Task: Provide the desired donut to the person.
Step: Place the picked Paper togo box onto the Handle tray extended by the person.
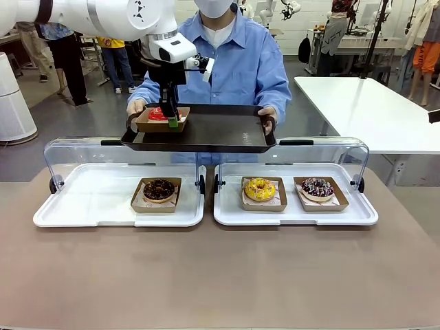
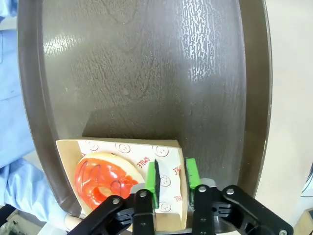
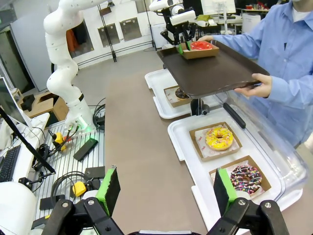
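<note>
On the dark serving tray that the person holds at both ends, the red-iced donut sits in its cardboard box. The left tool straddles the box wall with its pads slightly apart; I cannot tell whether it is gripping. On the table, one white tray holds a boxed chocolate donut, and the other white tray holds a yellow donut and a sprinkled donut. The right tool gapes wide and is empty.

Red-iced donut, dark brown woodgrain tray.

L arm stretched fwd, wrist vertical; L gripper pointing down, jaws narrowly apart. R gripper jaws wide apart.
</note>
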Robot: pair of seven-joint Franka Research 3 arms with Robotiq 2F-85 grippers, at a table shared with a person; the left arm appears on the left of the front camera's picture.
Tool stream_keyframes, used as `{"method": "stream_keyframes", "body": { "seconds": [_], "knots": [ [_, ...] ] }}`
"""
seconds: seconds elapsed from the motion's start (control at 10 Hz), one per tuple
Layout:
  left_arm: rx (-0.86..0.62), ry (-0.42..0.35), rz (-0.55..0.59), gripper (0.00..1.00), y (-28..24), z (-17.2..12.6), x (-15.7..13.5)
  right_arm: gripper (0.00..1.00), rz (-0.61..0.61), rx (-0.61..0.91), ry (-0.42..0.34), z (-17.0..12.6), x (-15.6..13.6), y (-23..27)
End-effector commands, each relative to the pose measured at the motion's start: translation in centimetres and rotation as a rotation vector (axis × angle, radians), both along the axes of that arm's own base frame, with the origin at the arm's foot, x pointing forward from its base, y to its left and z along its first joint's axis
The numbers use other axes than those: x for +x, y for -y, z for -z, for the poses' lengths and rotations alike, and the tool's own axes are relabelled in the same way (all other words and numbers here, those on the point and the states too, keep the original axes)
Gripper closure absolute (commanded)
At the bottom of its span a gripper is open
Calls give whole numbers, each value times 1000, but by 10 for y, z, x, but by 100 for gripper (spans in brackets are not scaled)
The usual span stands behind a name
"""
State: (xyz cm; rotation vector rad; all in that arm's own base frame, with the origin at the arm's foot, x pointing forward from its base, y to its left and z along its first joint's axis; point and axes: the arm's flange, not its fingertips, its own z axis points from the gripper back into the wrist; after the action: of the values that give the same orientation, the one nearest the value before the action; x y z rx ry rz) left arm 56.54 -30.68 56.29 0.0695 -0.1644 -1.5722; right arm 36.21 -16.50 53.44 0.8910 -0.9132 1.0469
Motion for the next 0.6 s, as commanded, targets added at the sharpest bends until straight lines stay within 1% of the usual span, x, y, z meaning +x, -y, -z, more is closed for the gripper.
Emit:
{"method": "stream_keyframes", "body": {
  "seconds": [0.0,0.1,0.2,0.3,0.5],
  "knots": [
    [-25,6,20,0,-6,1,-4,0,-4,8,3,0,0,0],
    [-23,6,25,0,-6,0,-3,0,-4,8,3,0,0,0],
    [-24,6,28,8,-6,-1,-4,0,-4,8,3,0,0,0],
    [-27,7,30,0,-6,-1,-6,0,-4,8,3,0,0,0],
    [-27,6,37,0,-7,-3,-5,0,-4,8,3,0,0,0]
  ]
}}
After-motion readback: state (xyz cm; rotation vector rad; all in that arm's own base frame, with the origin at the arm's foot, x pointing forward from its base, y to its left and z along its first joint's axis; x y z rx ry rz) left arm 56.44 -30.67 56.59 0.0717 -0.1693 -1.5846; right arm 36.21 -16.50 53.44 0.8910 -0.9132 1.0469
